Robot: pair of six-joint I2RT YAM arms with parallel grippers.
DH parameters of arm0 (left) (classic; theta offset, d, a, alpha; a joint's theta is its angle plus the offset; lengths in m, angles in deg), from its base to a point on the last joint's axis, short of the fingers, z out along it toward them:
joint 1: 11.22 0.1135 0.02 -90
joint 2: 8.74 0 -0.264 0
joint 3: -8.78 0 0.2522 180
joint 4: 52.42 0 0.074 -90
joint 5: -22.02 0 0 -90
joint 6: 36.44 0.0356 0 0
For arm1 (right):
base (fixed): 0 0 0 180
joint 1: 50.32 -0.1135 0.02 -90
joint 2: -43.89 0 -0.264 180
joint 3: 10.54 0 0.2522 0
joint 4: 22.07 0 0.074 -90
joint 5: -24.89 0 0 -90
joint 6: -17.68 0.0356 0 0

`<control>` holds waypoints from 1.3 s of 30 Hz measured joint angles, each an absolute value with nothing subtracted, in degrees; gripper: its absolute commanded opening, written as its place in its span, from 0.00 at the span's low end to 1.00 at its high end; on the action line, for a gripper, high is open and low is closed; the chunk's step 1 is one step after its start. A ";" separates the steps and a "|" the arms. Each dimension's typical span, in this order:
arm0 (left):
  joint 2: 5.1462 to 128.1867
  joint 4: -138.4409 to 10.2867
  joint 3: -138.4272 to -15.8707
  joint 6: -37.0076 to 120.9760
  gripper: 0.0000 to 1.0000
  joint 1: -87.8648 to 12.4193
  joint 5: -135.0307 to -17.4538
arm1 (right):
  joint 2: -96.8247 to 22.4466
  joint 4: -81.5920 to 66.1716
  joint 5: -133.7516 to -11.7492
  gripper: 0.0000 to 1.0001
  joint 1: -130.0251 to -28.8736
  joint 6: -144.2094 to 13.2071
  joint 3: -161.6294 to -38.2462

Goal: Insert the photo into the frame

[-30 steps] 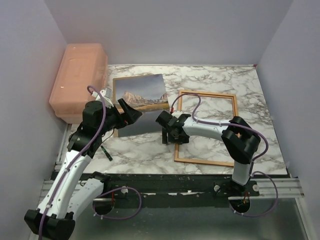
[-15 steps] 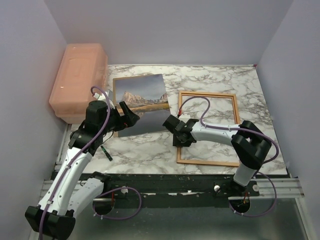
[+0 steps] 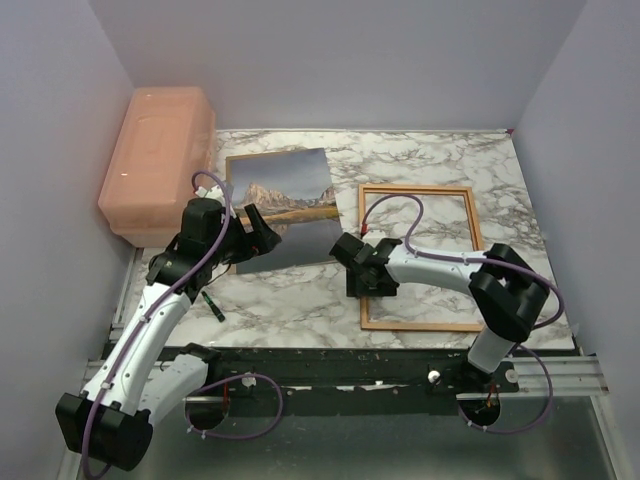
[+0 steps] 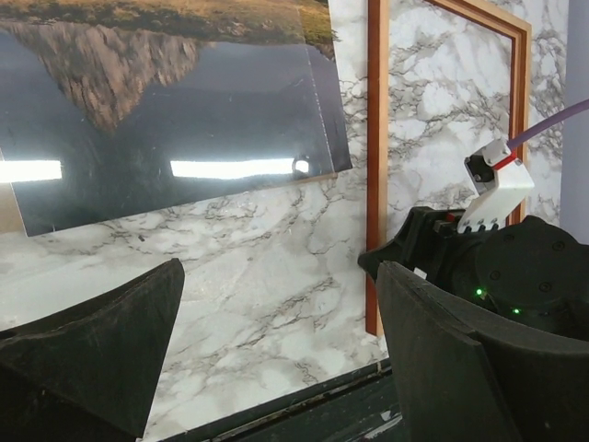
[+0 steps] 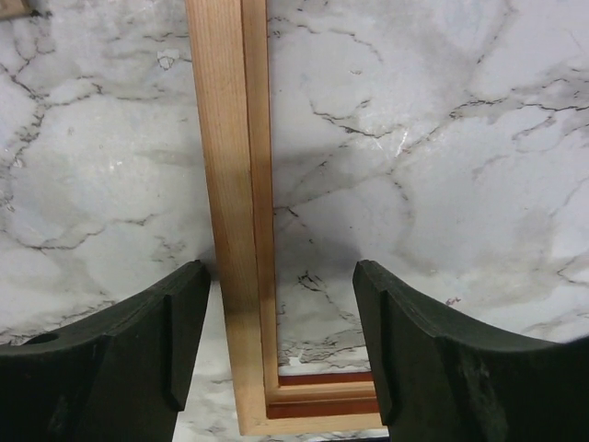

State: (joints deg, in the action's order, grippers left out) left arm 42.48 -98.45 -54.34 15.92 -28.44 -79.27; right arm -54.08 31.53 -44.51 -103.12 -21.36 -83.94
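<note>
Marble-veined tabletop [image 3: 300, 300] between pale walls, and both arms are bent low over it. Nearest me, the left hand [image 4: 281, 267] hangs open and empty, its two fingers [image 4: 92, 350] spread wide with mostly bare marble showing between them. Its wrist camera puts it just short of the near edge of the photo [image 4: 184, 101]. That print lies flat and picture side up, the mountain and its reflection plain to see, with ceiling light glaring off the gloss. It rests on a brown backing board [image 3: 229, 172], of which only a thin strip peeks out on the far-left side. Beyond that, a pink lidded box [image 3: 155, 160] sits against the left wall, and a small dark pen-like thing [image 3: 212, 305] lies by the arm's wrist.

Across from it, the right hand [image 5: 281, 276] is open too, gripping nothing. Its fingers straddle the left rail of the frame [image 5: 230, 184] close to the near corner. The rail sits just beside one finger and well clear of the other. The frame lies flat with its pale wood side up and a red-orange lip showing inside the corner, so I'd say it is face down and ready for loading. Marble shows through the opening, and I can't tell whether the pane is in there.

As I judge it, the job has hardly begun. The photo and the frame lie side by side and apart, and nothing is in the opening. What's left is to lift the limp print off its board, carry it over and lay it squarely inside the rails
</note>
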 measured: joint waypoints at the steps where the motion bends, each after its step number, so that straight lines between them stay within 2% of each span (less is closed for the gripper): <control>1: 42.74 -98.45 -54.32 16.07 0.88 -28.44 -79.27 | -53.97 31.73 -44.60 0.75 -103.12 -21.42 -83.94; 11: 44.25 -98.54 -53.99 17.47 0.88 -28.44 -79.36 | -52.88 28.27 -50.45 0.77 -101.74 -25.90 -91.07; 17: 44.25 -98.52 -53.99 18.23 0.88 -28.44 -79.86 | -53.99 21.69 -58.87 0.77 -95.82 -28.42 -94.80; 28: 44.23 -99.92 -55.48 20.16 0.87 -28.44 -80.78 | -62.78 10.74 -77.64 0.77 -82.22 -30.34 -99.04; 39: 46.09 -99.96 -55.96 21.05 0.88 -28.44 -81.72 | -71.37 9.72 -84.25 0.76 -81.50 -31.80 -102.98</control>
